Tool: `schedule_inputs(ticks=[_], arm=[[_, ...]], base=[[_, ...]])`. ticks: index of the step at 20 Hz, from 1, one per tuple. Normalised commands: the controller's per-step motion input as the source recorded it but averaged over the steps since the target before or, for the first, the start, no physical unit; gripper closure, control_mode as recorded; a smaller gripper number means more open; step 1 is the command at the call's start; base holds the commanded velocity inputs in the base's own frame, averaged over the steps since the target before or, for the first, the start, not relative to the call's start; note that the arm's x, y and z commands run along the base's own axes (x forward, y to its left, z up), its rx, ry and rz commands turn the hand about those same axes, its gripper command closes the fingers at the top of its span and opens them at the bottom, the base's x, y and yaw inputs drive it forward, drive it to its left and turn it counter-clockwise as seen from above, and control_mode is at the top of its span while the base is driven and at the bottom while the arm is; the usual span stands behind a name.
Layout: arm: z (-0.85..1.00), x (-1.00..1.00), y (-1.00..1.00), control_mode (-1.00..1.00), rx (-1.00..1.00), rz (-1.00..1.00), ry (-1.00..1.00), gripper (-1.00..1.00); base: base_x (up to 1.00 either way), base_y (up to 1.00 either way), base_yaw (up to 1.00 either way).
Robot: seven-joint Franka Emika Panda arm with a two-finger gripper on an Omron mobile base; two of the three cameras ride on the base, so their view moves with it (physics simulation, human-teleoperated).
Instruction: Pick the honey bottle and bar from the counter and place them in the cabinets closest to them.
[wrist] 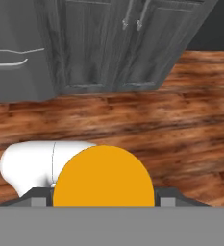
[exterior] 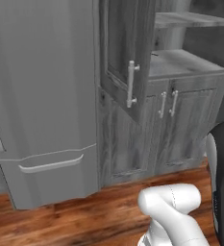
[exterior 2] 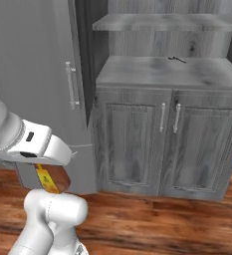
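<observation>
The honey bottle (exterior 2: 58, 179) hangs low in front of the robot's base, above the wooden floor, with my gripper (exterior 2: 52, 175) shut on it. Looking along the hand, its round orange cap (wrist: 104, 178) sits between my two dark fingertips (wrist: 39, 198). Ahead stand the grey wood-grain cabinets (exterior 2: 167, 69), with an open bay of bare shelves (exterior: 180, 62) over two closed lower doors (exterior 2: 132, 139). The bay's upper door (exterior: 128, 62) stands swung open to the left. The bar and the counter are out of view.
A smooth grey fridge (exterior: 41, 96) stands left of the cabinets, with its drawer handle (exterior: 51, 165) low down. Brown wooden floor (wrist: 132, 120) stretches between the base and the cabinet fronts. A small dark mark (exterior 2: 176, 60) lies on the lower shelf.
</observation>
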Motion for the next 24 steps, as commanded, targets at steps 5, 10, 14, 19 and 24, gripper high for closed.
schedule_inputs(ticks=[5,10,14,19,24], arm=[[0.0,0.0,0.0,1.0,0.0,0.0,0.0,1.0],[0.0,0.0,0.0,1.0,0.0,0.0,0.0,1.0],[0.0,0.0,0.0,1.0,0.0,0.0,0.0,1.0],[0.0,0.0,0.0,1.0,0.0,0.0,0.0,1.0],[0.0,0.0,0.0,1.0,0.0,0.0,0.0,1.0]], base=[[0.0,-0.65,0.0],[0.0,-0.62,0.0],[0.0,-0.58,0.0],[0.0,-0.56,0.0],[-0.01,-0.51,0.01]])
